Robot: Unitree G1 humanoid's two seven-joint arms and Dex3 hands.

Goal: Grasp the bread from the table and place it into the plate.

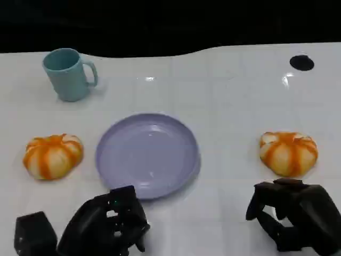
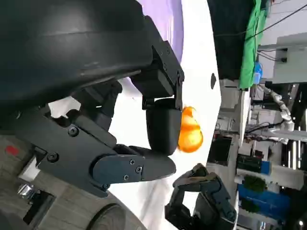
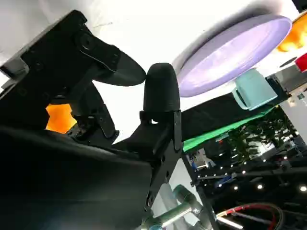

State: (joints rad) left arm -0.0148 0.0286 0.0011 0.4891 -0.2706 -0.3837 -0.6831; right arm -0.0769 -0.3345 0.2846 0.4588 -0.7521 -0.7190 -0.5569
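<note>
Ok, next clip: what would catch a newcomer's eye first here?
Two orange-striped breads flank a lilac plate at the centre of the white table: the left bread and the right bread, both outside the plate. A teal mug stands at the far left. Along the near edge, the black left hand and right hand hold nothing, the right one just short of the right bread.

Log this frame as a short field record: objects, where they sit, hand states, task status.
plate: purple plate, table centre, nothing on it
breads: left bread and right bread, flanking the plate, both on the table
mug: teal mug, far left
left hand: left hand, holds nothing
right hand: right hand, near right bread, holds nothing
status: not yet grasped
</note>
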